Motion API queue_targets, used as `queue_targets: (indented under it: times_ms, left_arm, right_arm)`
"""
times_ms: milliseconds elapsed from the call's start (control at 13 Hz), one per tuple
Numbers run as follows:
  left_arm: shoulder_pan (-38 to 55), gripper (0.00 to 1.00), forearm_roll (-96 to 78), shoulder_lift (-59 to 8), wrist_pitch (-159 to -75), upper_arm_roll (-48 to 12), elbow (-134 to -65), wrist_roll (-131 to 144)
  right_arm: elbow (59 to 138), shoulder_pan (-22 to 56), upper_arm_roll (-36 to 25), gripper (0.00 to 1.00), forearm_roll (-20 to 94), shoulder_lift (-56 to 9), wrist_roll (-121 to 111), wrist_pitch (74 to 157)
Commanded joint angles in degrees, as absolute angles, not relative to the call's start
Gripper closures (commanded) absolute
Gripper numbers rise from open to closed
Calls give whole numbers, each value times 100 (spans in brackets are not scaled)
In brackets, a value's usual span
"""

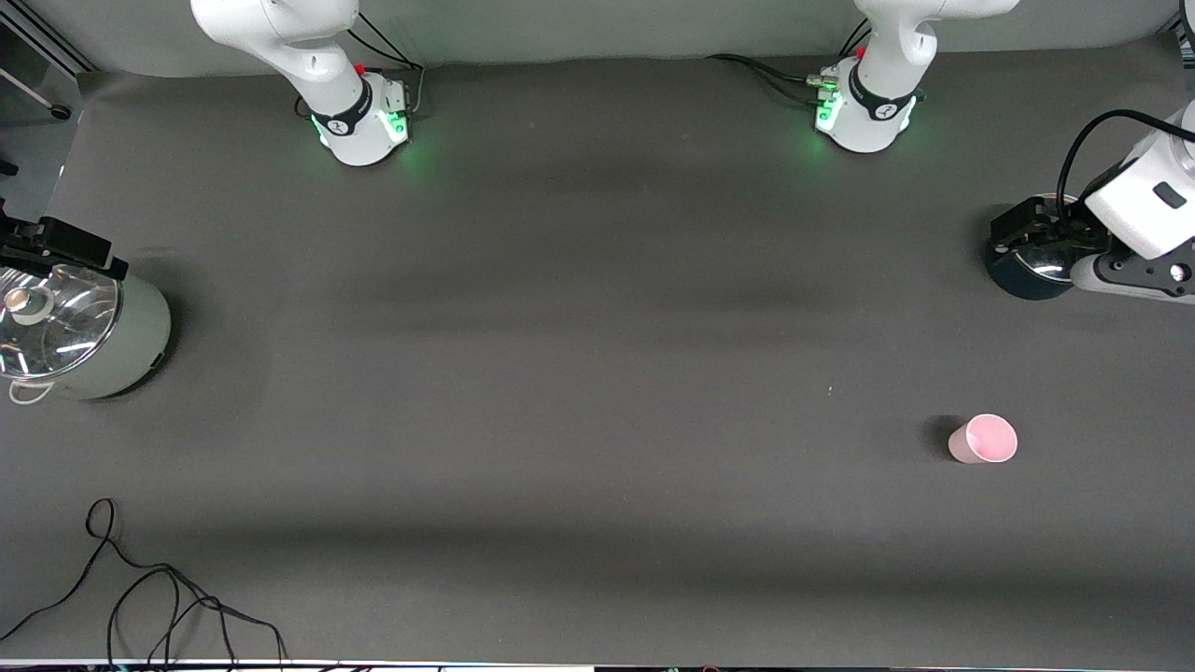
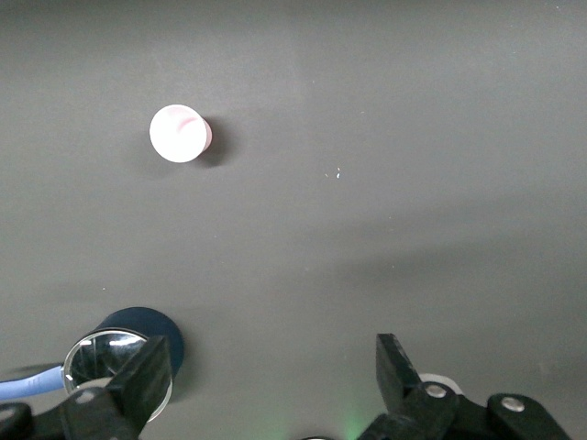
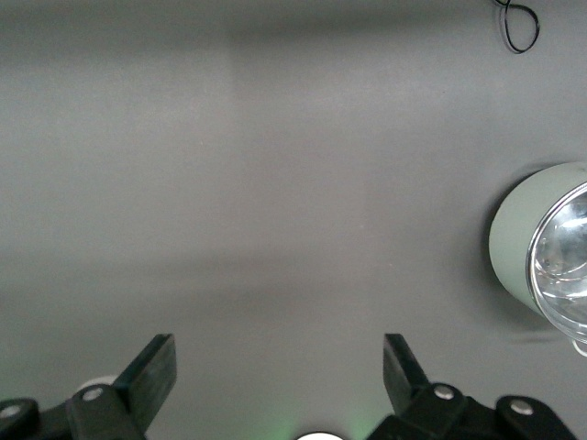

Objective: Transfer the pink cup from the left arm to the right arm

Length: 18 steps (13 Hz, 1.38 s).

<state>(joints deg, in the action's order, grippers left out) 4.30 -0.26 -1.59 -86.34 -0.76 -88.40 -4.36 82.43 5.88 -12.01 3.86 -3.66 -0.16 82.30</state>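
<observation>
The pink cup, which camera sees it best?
The front view: the pink cup shows its side and open mouth, standing alone on the table. The left wrist view shows it from above, mostly the rim; the right wrist view misses it.

Your left arm (image 1: 882,70) rises from its base at the top of the front view, and its white wrist (image 1: 1144,210) shows at that view's edge, at the left arm's end of the table. Your left gripper (image 2: 266,380) hangs high with its jaws spread wide, one black finger (image 2: 142,380) on each side and nothing between them. Your right arm (image 1: 308,56) climbs from its base and leaves the front view, so its wrist is out of sight there. In its own wrist view your right gripper (image 3: 280,376) is also up in the air, jaws wide apart, fingers (image 3: 151,371) bare, gap empty.
</observation>
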Motion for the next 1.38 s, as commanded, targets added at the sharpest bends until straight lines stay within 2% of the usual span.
queue_targets:
  times_ms: [0, 846, 1308]
  left_arm:
    - [492, 0, -44, -220, -8569, -9, -8666, -501]
    - [483, 0, -35, -255, -8622, -9, -8613, -501]
    - [115, 0, 53, -422, -9157, -9, -8578, -1401]
  right_arm:
    - [8165, 642, -1231, 0, 316, -352, 123, 8147]
    - [8156, 633, -1239, 0, 308, -387, 88, 8147]
    - [8174, 633, -1310, 0, 316, -378, 88, 8147]
